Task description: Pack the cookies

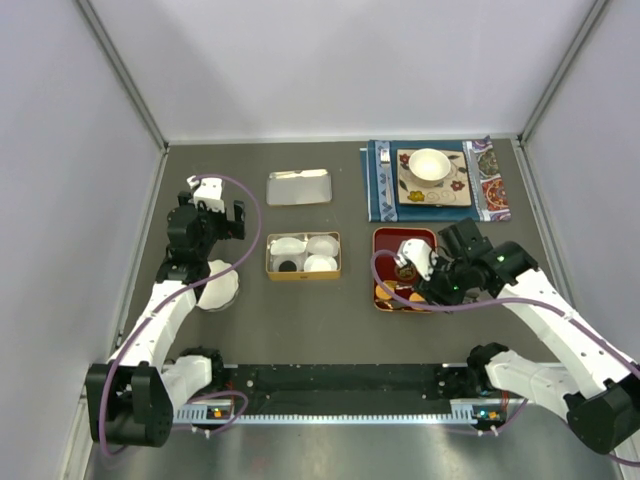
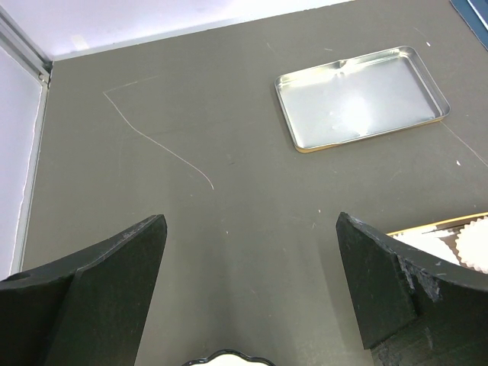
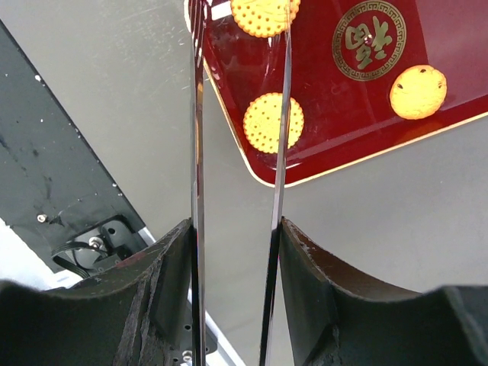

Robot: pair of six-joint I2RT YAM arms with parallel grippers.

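On the tray, orange cookies [image 3: 273, 122]: three bright orange, dotted round discs lying flat and well apart in the glossy dark-red lacquer tray [image 3: 343, 114] with a gold emblem; one by the tray's corner, one near its edge, one at the top margin of the right wrist view.
Dark cookie [image 1: 288, 265]: one black-brown disc in a white fluted paper cup, inside the open gold rectangular tin [image 1: 303, 277]; the tin's other cups look unfilled.
Metal tongs [image 3: 197, 152]: two thin steel blades seen edge-on, reaching out over the tray; the topmost orange cookie lies between their far ends, contact cannot be told.
Right gripper [image 3: 234, 229]: black fingers pressed against the outer faces of the tongs, clamping them, above the tray's corner.
Left gripper [image 2: 250, 221]: fingers spread wide, holding nothing, above the dark grey table [image 2: 152, 137], left of the tin.
Silver metal lid [image 2: 358, 99]: shallow rectangle, hollow side up, beyond the tin.
White wavy-rimmed plate: on the table beside the left arm.
Blue placemat [image 1: 378, 185]: far right, carrying a patterned coaster and a white bowl [image 1: 429, 165].
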